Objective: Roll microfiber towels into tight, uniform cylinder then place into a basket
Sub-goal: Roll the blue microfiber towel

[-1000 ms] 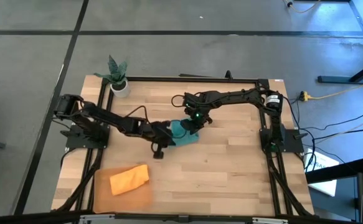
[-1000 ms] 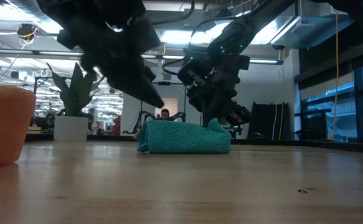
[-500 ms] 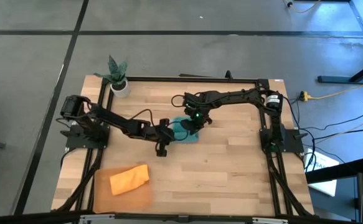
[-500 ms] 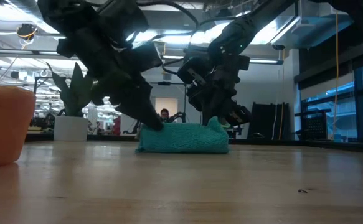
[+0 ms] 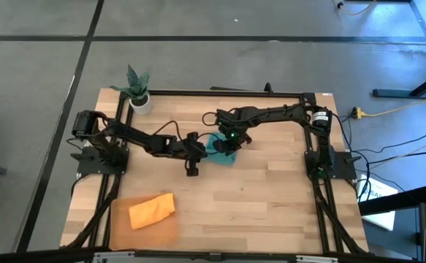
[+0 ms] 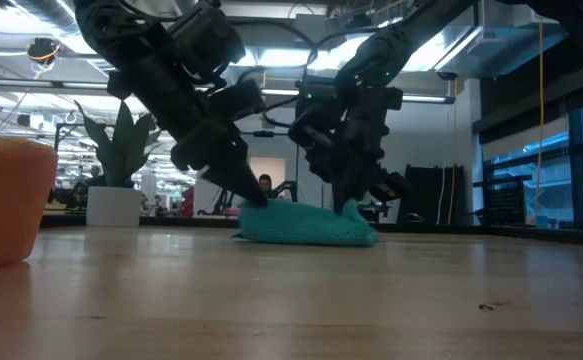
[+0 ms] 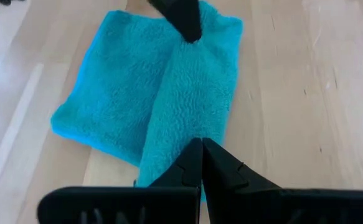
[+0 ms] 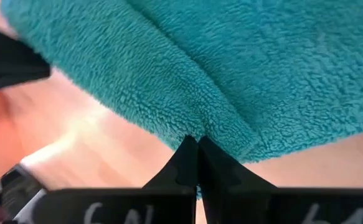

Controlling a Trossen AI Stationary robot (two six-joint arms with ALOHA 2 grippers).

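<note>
The left gripper (image 5: pixel 198 150) is pinched shut on one end of the teal towel (image 5: pixel 220 148), and the right gripper (image 5: pixel 226 145) is pinched shut on the opposite end. The towel lies near the table's (image 5: pixel 271 197) middle, slightly toward 12 o'clock. The orange towel (image 5: pixel 152 210) sits in the basket (image 5: pixel 118 228) at about 7 o'clock, with a plant pot (image 5: pixel 140 101) at 11 o'clock.

From overhead the arms cover most of the teal towel, so only a small patch shows. The left wrist view fills that in: the towel (image 7: pixel 162 93) has a raised fold running along it from the left gripper (image 7: pixel 201 163) to the right gripper's tip (image 7: pixel 182 18), with a flat layer beside it. The right wrist view shows its fingers (image 8: pixel 197 163) meeting on the towel's (image 8: pixel 231 74) edge. The low view shows the towel (image 6: pixel 306 224) as a low mound, and cuts the orange basket (image 6: pixel 6 200) off at the frame's edge, the towel in it hard to make out.
</note>
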